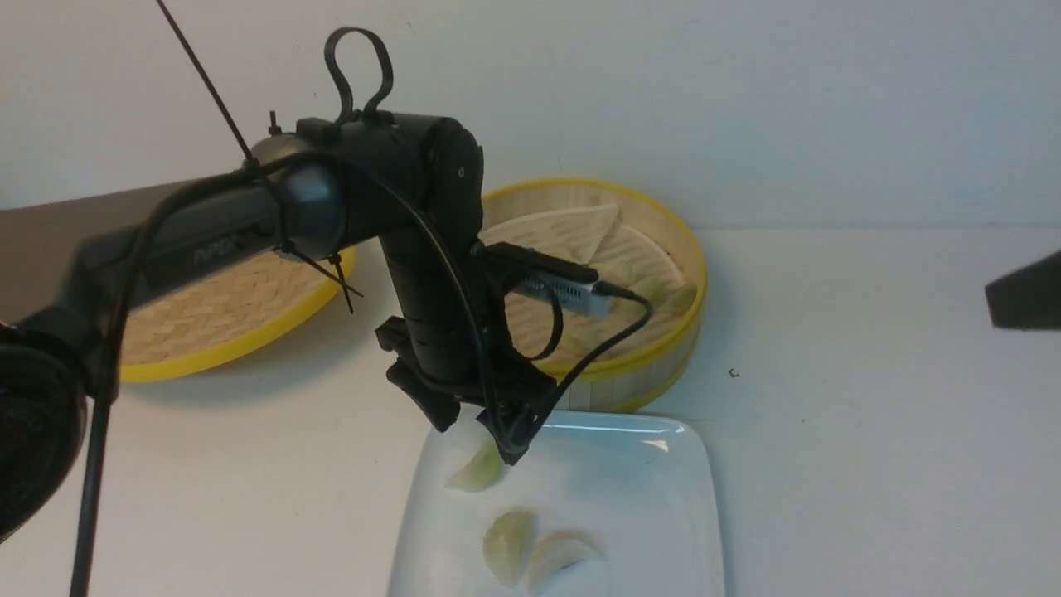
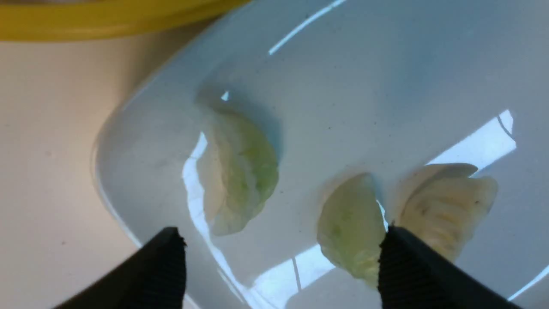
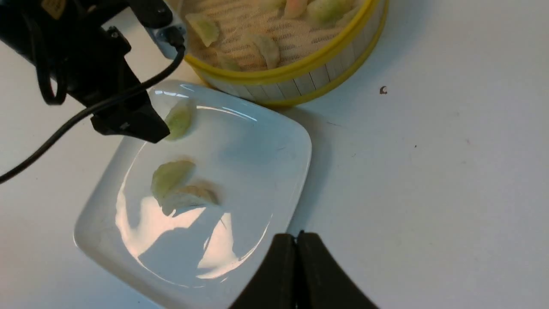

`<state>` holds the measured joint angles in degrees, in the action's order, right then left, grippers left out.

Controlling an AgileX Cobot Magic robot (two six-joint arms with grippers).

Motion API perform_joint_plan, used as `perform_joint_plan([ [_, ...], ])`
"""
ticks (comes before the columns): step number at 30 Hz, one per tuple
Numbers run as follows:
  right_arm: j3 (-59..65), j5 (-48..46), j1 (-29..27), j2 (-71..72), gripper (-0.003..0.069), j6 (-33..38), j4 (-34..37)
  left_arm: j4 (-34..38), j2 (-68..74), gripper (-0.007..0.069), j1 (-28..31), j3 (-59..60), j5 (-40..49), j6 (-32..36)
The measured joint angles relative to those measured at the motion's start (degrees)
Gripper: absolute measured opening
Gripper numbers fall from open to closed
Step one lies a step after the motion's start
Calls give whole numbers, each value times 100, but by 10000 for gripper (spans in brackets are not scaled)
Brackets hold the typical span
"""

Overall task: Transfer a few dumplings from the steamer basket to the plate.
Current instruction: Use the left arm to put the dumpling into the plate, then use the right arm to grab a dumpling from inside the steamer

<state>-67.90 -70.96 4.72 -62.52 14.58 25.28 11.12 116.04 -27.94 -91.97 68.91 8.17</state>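
Pale tabletop [image 1: 870,414] is bearing the plate [image 1: 696,497]; left gripper [image 1: 478,433], jaws spread, is seemingly releasing a dumpling [image 1: 477,473], next needing another from the steamer basket [image 1: 663,365].

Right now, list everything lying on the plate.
The plate holds three: the far dumpling, below the open left gripper, whose finger hides its tip from the front; nearer, the green dumpling and cream dumpling side by side.
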Motion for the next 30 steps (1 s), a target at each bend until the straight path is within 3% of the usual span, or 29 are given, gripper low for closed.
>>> perform_joint_plan([
  [3, -573, -81, 178, -588, -13, 195, -35, -303, -394, 405, 0, -5, 2, -179],
  [7, -1387, -79, 641, -1569, -10, 264, -280, -653, -1301, 117, 0, 92, 23, -461],
  [9, -1757, -79, 918, -2089, -5, 293, -465, -682, -1809, 40, 0, 247, 52, -514],
  [16, -2765, -79, 1679, -3509, 86, 356, -967, -711, -3511, -6, 0, 875, 199, -610],
  [24, -3998, 95, 2345, -5321, 332, 427, -1025, -719, -5072, -6, 0, 1004, 290, -860],
  [30, -4672, 290, 2459, -6399, 392, 449, -1091, -716, -5740, -6, 0, 1006, 323, -928],
])
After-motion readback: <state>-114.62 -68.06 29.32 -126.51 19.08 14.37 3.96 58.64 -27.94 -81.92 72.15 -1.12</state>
